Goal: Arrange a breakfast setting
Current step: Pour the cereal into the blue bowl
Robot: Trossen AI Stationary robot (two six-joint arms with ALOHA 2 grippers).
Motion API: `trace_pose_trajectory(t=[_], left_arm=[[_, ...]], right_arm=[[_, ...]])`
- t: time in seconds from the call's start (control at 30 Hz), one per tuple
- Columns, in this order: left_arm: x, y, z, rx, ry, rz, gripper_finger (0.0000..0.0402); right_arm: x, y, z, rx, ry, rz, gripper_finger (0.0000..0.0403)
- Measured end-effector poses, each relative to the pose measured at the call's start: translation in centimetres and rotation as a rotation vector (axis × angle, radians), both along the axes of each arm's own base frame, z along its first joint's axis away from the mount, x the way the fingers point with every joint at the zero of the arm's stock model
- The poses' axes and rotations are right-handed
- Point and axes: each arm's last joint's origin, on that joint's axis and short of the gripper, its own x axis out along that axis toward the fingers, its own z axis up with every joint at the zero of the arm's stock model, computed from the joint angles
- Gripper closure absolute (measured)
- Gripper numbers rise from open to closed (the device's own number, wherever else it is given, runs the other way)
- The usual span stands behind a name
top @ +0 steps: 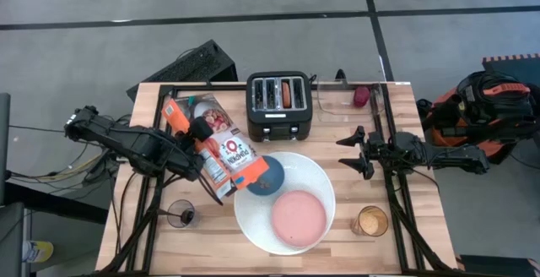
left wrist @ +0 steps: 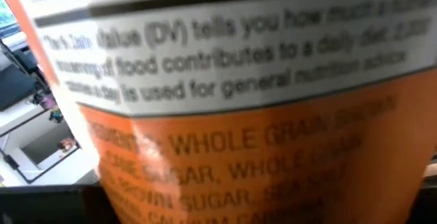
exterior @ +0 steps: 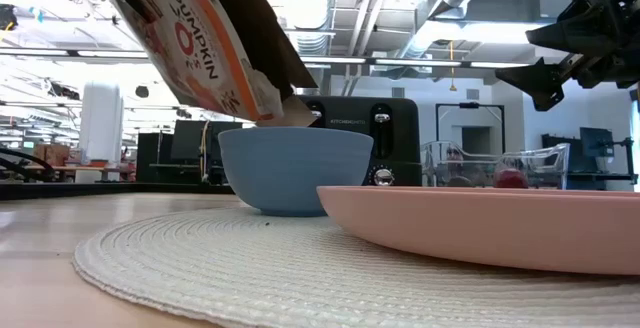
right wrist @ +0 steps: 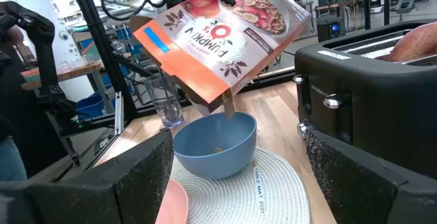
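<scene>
My left gripper (top: 201, 133) is shut on the orange cereal box (top: 221, 146). The box hangs tipped over the small blue bowl (right wrist: 215, 142), with its open lower corner (right wrist: 225, 101) just above the rim. The bowl stands on a round white woven mat (top: 316, 180), beside a pink saucer (top: 298, 218). A clear purplish tumbler (top: 180, 214) stands left of the mat. Round toasted bread (top: 288, 93) sticks out of a slot of the black toaster (top: 280, 116). My right gripper (top: 359, 152) hangs open at the right, well clear of the mat. My left gripper holds the cereal box about midway along its length, coming at it from the table's left. One finger (top: 203, 128) lies on the printed front face (top: 216, 138); the other is hidden under the box. The box is lifted clear, slanting down toward the bowl; its side panel (left wrist: 239, 80) fills the wrist view.
An amber glass (top: 370, 221) stands right of the mat near the front edge. A clear container (top: 342, 101) holding a red thing (top: 361, 96) sits at the back right beside the toaster. Bare wood shows at the front left and between the mat and my right arm.
</scene>
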Motion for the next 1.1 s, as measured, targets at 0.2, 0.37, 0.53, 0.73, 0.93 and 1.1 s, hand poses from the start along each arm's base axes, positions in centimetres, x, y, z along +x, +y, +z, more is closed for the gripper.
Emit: trace_pose_trajectory(t=[0.2,0.37,0.53,0.73,0.93,1.1], left_arm=[[0.1,0.0,0.0,0.018,-0.008,-0.001,0.0170],[0.2,-0.3,0.1,0.022,-0.022,-0.030,0.0170],[0.1,-1.0,0.1,0.027,-0.036,-0.064,0.0170],[0.0,-1.2,0.3,0.099,-0.038,-0.092,0.0170],[0.5,-1.6,0.0,0.109,-0.028,-0.106,0.0170],[1.0,-1.9,-0.5,0.143,0.008,-0.122,0.0170]], right_arm=[[0.0,0.0,0.0,0.000,0.000,0.000,0.0047],[0.0,0.0,0.0,0.000,0.000,0.000,0.0047],[0.0,0.0,0.0,0.000,0.000,0.000,0.0047],[0.0,0.0,0.0,0.000,0.000,0.000,0.0047],[0.0,0.0,0.0,0.000,0.000,0.000,0.0047],[0.0,0.0,0.0,0.000,0.000,-0.001,0.0047]])
